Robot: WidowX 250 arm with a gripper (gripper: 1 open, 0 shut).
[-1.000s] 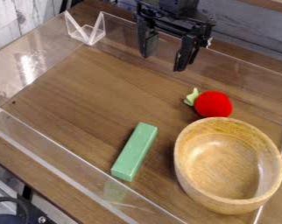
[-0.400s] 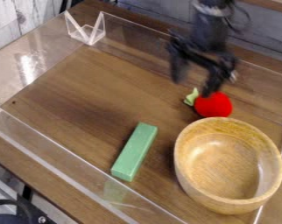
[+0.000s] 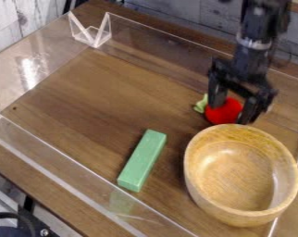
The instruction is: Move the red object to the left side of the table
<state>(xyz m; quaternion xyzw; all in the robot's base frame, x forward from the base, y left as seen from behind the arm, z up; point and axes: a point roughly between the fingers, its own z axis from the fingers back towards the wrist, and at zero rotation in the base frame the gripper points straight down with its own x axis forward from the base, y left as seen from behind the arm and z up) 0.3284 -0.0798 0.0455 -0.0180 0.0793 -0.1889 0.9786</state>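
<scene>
The red object [image 3: 225,113] is a small round red toy fruit with a green tip, lying on the table [image 3: 90,111] at the right, just behind the wooden bowl. My gripper [image 3: 237,100] hangs straight down over it, open, with one dark finger [image 3: 218,93] on its left and the other on its right. The fingers straddle the fruit and partly hide it. Whether they touch it I cannot tell.
A wooden bowl [image 3: 243,174] sits at the front right, close to the fruit. A green rectangular block [image 3: 142,159] lies at the front centre. Low clear acrylic walls [image 3: 89,31] edge the tabletop.
My gripper has travelled from the back centre to the right and down, ending around the red fruit. It stayed open and its wrist did not noticeably turn. The fruit, bowl and block have not moved.
</scene>
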